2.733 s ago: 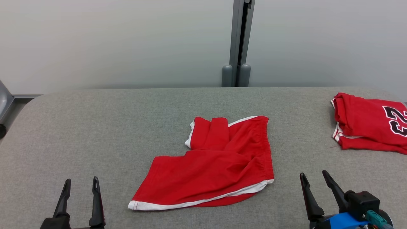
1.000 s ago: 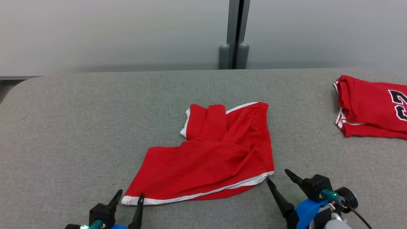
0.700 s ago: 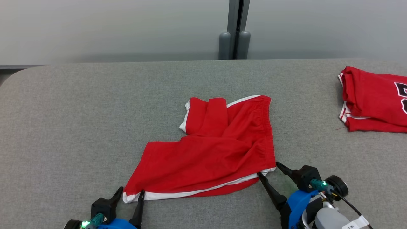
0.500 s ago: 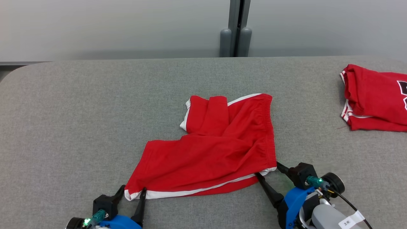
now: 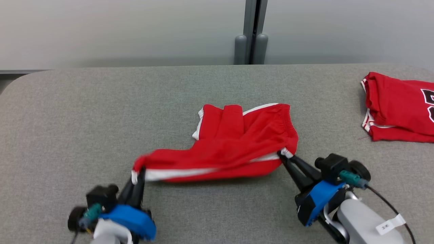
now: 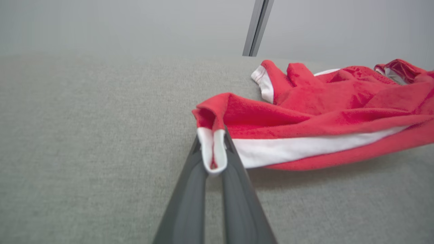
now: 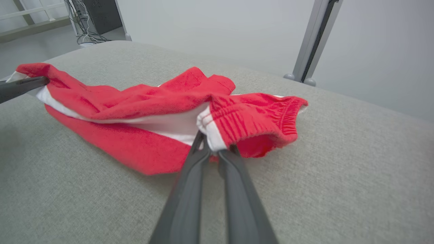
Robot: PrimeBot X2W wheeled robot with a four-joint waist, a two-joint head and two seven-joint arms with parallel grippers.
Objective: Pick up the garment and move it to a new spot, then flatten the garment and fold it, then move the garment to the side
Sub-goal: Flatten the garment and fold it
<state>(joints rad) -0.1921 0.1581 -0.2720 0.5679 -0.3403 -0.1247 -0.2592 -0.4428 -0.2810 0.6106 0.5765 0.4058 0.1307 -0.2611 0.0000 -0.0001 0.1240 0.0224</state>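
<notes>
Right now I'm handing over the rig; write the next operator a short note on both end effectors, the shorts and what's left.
Left end effector: shut on the shorts, at the white-trimmed near-left corner.
Right end effector: shut on the near-right corner by the waistband.
Shorts: near edge raised, far part resting on the middle of the table. A folded jersey lies at the far right.
Done: both corners gripped.
Left: carry to a new spot, flatten, fold, move aside.

One red shorts (image 5: pixel 234 142); one folded red jersey (image 5: pixel 396 108); two grippers: left gripper (image 5: pixel 139 172), right gripper (image 5: pixel 282 155); one grey table (image 5: pixel 84 118).
</notes>
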